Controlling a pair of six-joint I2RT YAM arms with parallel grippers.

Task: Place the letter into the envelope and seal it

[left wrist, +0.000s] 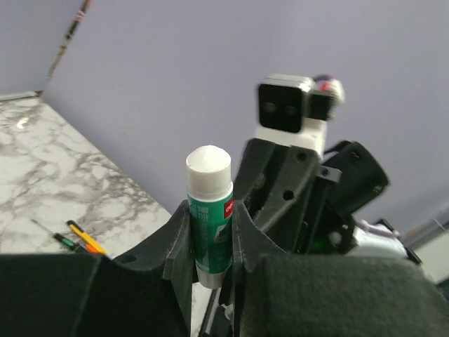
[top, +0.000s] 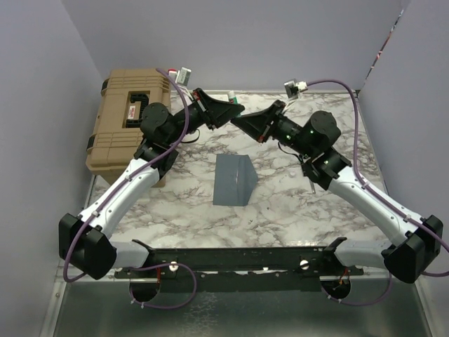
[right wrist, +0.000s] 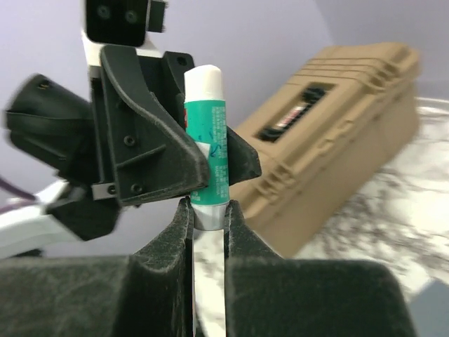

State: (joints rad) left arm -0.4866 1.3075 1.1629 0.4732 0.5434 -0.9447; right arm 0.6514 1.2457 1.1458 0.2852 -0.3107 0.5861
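Observation:
The blue-grey envelope lies flat mid-table, with nothing on it. The letter is not in view. Both grippers meet in the air above the back of the table. My left gripper is shut on the green body of a glue stick, whose white top points up between the fingers. My right gripper faces it and is shut on the stick's grey bottom end. In the right wrist view the left gripper grips the stick just above my right fingertips.
A big tan hard case stands at the back left and also shows in the right wrist view. Small screwdrivers lie on the marble table at the right. Grey walls close in the back and sides.

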